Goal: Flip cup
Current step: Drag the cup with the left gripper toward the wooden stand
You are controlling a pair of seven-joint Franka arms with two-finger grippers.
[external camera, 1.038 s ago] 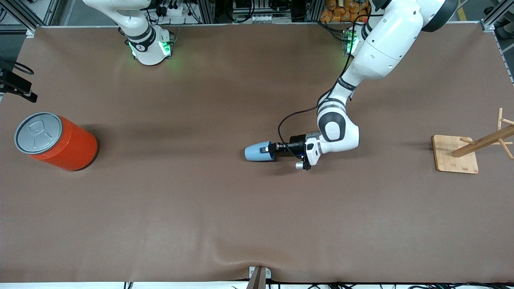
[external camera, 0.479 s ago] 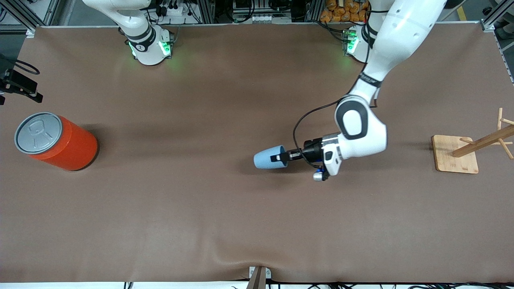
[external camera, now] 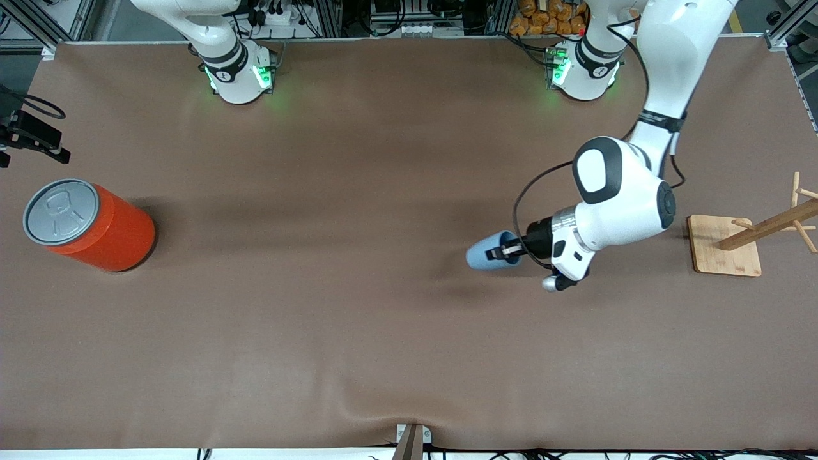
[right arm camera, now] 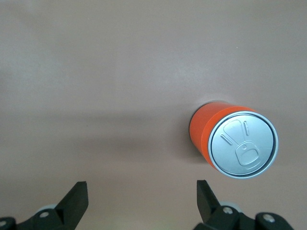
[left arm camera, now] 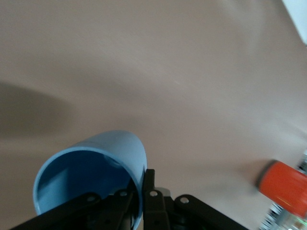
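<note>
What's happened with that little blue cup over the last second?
The left gripper, shut on the cup at its rim, has carried it on its side toward the wooden rack. The orange can and the open right gripper above it stayed put.

High front overview, two downward wrist close-ups

The cup (external camera: pixel 487 252) is off the table (external camera: pixel 358 332), held on its side in the air by the left gripper (external camera: pixel 505 250), whose fingers pinch the rim, one inside and one outside. It hangs over the table's middle stretch, toward the left arm's end. The wooden rack (external camera: pixel 754 236) stands on the table at that same end, well apart from the cup. The can (external camera: pixel 89 225) stands upright at the right arm's end, with the right gripper (right arm camera: pixel 141 203) spread wide above the table near it.
</note>
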